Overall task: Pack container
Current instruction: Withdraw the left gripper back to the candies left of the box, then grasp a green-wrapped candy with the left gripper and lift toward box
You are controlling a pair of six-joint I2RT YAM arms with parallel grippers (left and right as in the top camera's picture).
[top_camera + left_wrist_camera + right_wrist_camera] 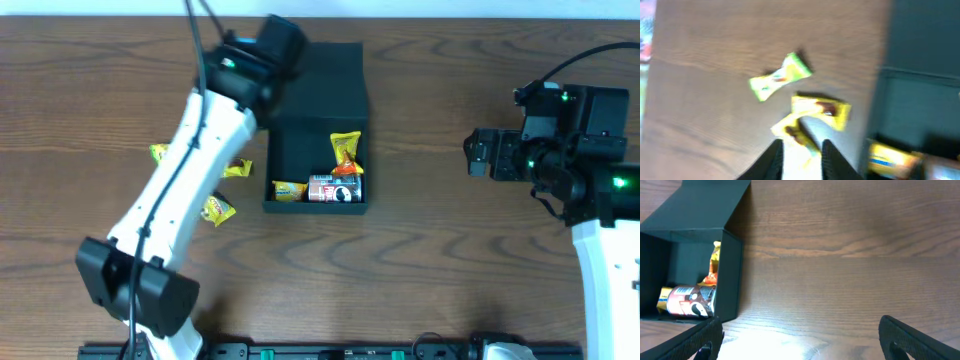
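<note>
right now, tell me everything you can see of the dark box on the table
The box is dark green-black, rectangular, cardboard by its look, sitting open on the wooden table with its hinged lid folded back. Inside, at the end away from the lid, are a red can, a yellow packet and an orange packet against a side wall. The left arm overhangs the lid's left edge; contact can't be told.

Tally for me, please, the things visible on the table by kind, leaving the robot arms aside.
Small yellow crinkly snack packets: 5
Small red cylindrical can: 1
Dark green-black rectangular cardboard box: 1
Total: 7
</note>
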